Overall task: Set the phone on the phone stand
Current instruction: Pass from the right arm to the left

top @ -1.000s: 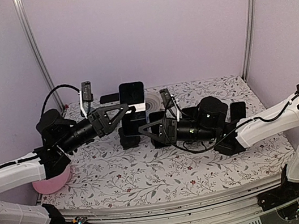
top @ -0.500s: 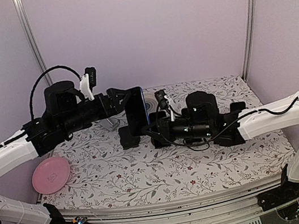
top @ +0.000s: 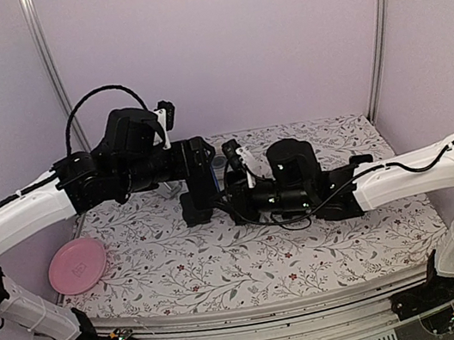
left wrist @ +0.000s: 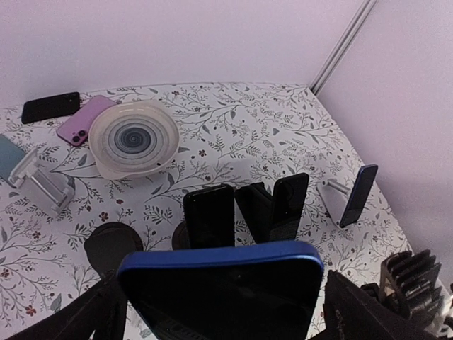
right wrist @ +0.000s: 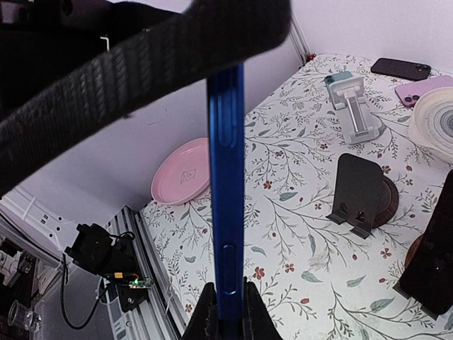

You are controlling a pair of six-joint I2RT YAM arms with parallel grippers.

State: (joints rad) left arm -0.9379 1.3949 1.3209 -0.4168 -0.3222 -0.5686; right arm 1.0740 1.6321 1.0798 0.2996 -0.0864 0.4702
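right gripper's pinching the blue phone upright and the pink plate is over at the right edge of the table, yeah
Not quite. The pink plate lies near the left edge of the table, not the right, as the top external view shows. The rest holds: the right gripper is shut on the blue phone and holds it upright.
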